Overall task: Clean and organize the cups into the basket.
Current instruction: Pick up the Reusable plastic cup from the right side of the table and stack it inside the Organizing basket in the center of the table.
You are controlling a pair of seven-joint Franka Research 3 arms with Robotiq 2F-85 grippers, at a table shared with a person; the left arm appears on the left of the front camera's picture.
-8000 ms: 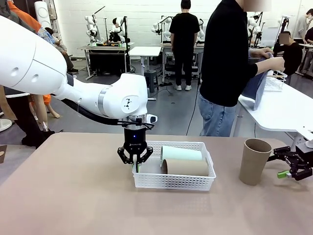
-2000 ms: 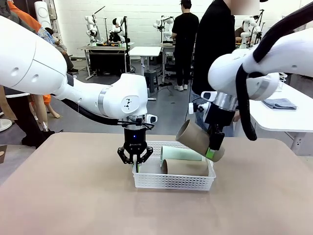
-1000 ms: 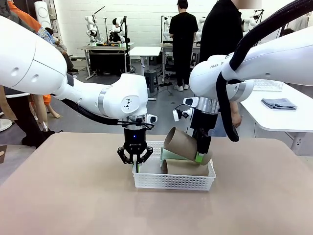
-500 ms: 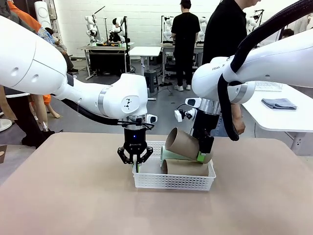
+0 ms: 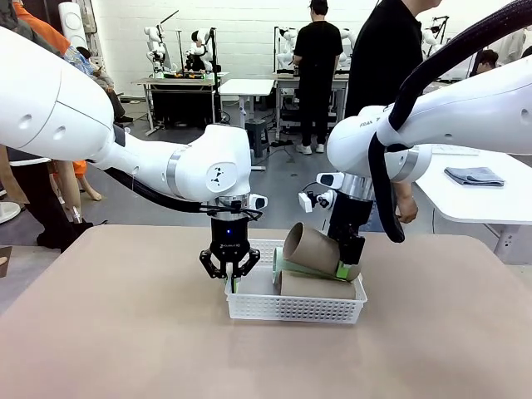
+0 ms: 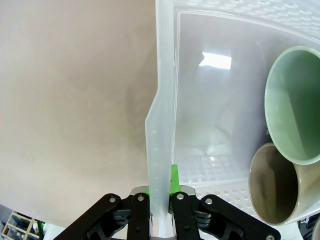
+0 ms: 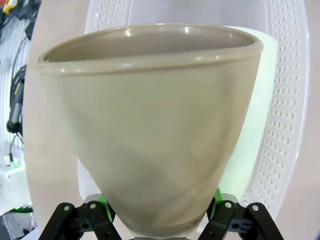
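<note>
The white mesh basket sits mid-table. My left gripper is shut on its left wall, which shows up close as the basket wall pinched between my left gripper fingers. Inside lie a mint cup and a tan cup, both on their sides; their mouths are the mint cup and tan cup. My right gripper is shut on the base of a second tan cup, tilted over the two lying cups. Up close, this tan cup sits between my right gripper fingers.
A person in black stands at the table's far side, behind my right arm. A side table with a grey cloth is at the right. The tabletop has free room left, right and in front of the basket.
My right gripper has moved left to the basket with the tan cup, which now leans lower onto the lying cups. My left gripper has stayed on the basket wall.
</note>
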